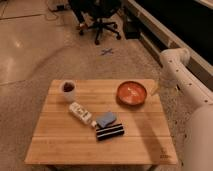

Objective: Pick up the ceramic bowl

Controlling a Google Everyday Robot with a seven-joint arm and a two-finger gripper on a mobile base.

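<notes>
The ceramic bowl [132,93] is round, shallow and glossy orange-red with a darker rim. It sits on the wooden table [60,145] near the far right edge. My white arm [181,75] reaches in from the right and bends down toward the table. My gripper [156,89] hangs just right of the bowl, by the table's right edge, and does not hold the bowl.
A small white cup with dark contents [68,90] stands at the far left of the table. A white bottle [81,113], a blue sponge [105,119] and a black striped object [110,132] lie mid-table. An office chair [100,20] stands beyond on the floor.
</notes>
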